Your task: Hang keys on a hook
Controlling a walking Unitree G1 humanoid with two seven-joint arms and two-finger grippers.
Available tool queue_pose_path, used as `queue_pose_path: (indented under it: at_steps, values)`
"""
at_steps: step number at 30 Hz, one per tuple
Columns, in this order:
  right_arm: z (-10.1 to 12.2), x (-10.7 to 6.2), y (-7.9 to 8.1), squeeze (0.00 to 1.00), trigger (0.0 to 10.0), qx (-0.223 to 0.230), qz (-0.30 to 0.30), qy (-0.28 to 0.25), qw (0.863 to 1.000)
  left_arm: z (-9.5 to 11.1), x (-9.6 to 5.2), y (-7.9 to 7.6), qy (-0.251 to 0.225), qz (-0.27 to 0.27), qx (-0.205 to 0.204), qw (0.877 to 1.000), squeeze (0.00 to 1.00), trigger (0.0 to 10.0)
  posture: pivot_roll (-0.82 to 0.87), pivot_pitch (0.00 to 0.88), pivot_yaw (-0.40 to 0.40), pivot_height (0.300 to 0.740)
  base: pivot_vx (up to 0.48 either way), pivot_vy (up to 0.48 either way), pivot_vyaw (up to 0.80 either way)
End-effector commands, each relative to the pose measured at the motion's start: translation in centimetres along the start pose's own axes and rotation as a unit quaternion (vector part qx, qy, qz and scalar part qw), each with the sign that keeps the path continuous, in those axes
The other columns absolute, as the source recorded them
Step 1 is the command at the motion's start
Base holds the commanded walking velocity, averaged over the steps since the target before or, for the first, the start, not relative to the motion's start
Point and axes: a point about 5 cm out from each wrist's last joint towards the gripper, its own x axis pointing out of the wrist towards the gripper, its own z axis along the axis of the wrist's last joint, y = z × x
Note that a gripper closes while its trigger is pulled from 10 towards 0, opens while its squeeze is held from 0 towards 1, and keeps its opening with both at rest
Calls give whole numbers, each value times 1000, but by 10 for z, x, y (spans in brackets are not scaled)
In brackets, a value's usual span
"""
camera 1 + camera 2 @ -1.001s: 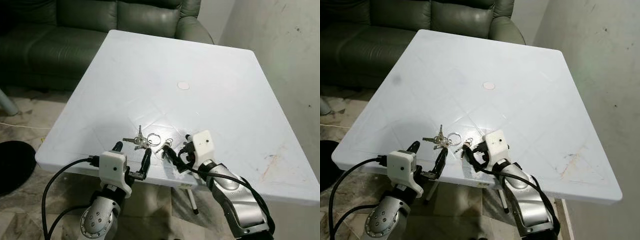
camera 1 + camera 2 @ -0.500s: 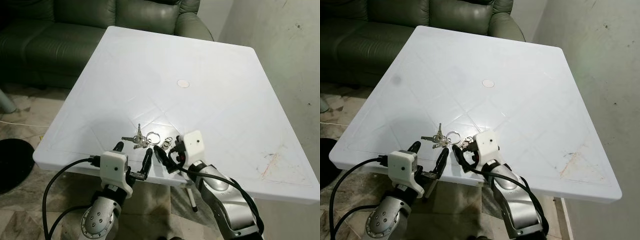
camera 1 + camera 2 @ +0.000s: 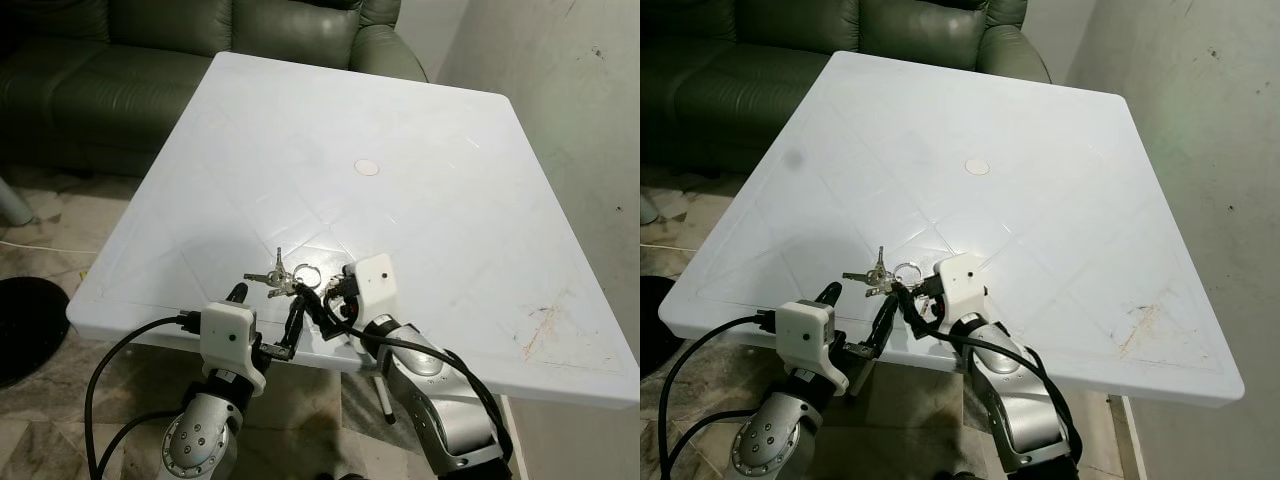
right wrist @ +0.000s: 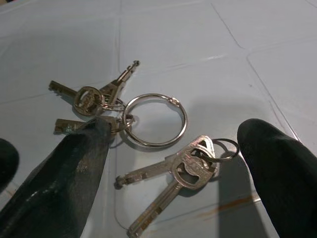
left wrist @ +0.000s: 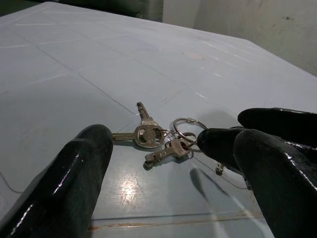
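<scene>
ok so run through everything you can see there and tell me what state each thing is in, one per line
Silver keys on metal rings: lying flat on the table, not gripped.
White plastic square table: upright, scuffed near its right front corner.
Right claw: open, fingers either side of the keys.
Left claw: open, at the table's front edge, pointed at the keys.
Dark green leather sofa: behind the table, unoccupied.

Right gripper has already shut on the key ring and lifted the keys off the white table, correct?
Not lifted or gripped. The right wrist view shows the keys lying flat on the white table, with the right gripper open, its jaws standing either side of them.
</scene>
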Motion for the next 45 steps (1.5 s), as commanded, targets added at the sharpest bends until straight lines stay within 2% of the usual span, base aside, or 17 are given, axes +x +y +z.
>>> queue_pose_path:
  at_steps: [1,10,12,13,14,16,17,45]
  values:
    - [-5,1,-2,0,10000,-2,-7,18,1000,4,-2,-4,-5,0,-2,1000,0,10000,131,146,-142,740,0,0,0]
    - [-8,1,-4,0,10000,-5,-19,28,999,5,-2,-5,-6,1,-3,1000,0,10000,133,153,-144,740,0,0,0]
    - [-8,1,-4,0,9608,-7,-21,27,999,5,-1,-5,-6,1,-3,1000,0,10000,133,153,-144,740,0,0,0]
    - [-7,1,-4,0,4627,-7,-23,26,999,5,-1,-5,-6,2,-3,1000,0,10000,133,153,-144,740,0,0,0]
    - [-7,1,-4,0,4627,-8,-23,25,999,5,-2,-5,-6,2,-3,1000,0,10000,133,153,-144,740,0,0,0]
    - [-7,1,-4,0,1765,-11,-27,24,999,5,-1,-5,-6,2,-3,1000,0,10000,133,155,-143,740,0,0,0]
    - [-7,1,-4,0,0,-8,-27,25,999,5,-1,-5,-6,2,-3,1000,0,10000,133,155,-143,740,0,0,0]
    - [-3,3,-5,0,0,-8,-40,10,999,6,-1,-5,-8,3,-2,1000,0,10000,132,156,-144,740,0,0,0]
